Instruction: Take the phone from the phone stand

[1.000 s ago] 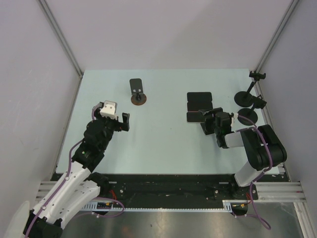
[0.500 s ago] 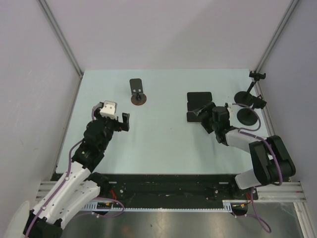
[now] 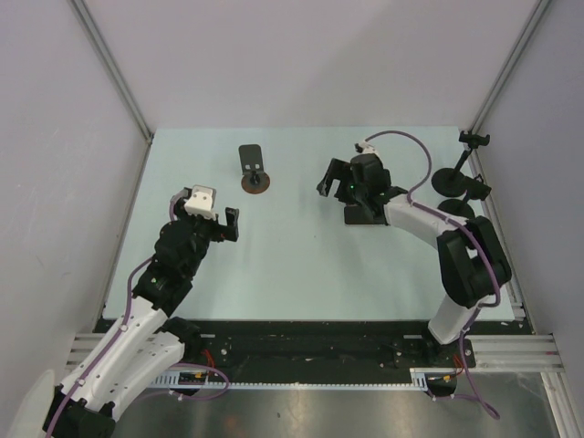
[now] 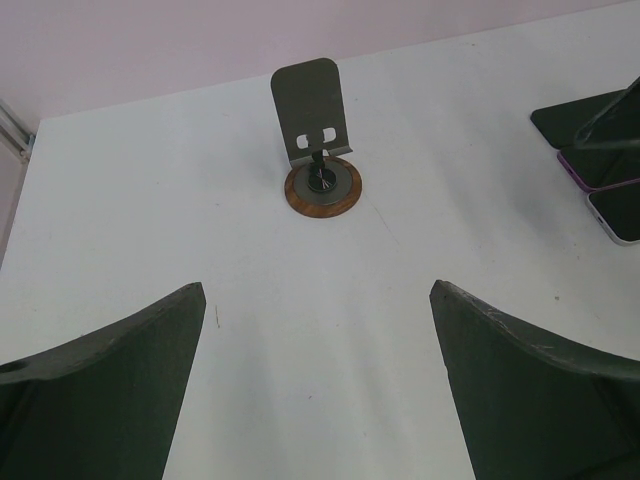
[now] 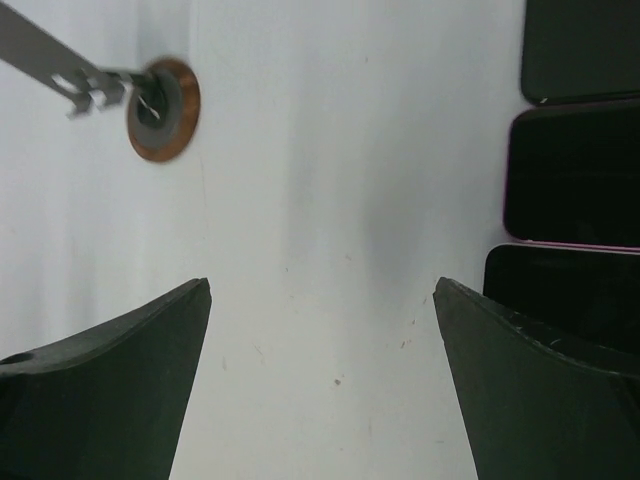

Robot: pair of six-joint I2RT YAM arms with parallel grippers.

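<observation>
The phone stand [image 3: 252, 168], a grey plate on a round brown base, stands at the back left of the table with no phone on it. It also shows in the left wrist view [image 4: 310, 108] and the right wrist view [image 5: 160, 108]. Three dark phones [image 3: 368, 215] lie flat in a row at the right, partly under my right arm; they also show in the right wrist view [image 5: 575, 175]. My right gripper [image 3: 330, 179] [image 5: 322, 283] is open and empty between the phones and the stand. My left gripper [image 3: 204, 213] [image 4: 318, 290] is open and empty, well short of the stand.
Black stands with round bases [image 3: 456, 181] and a clamp arm [image 3: 474, 139] stand at the back right corner. Grey walls enclose the table on three sides.
My right arm has swung from the near right up and leftward over the phones; its gripper now sits left of them, facing the stand. The left arm has not moved.
</observation>
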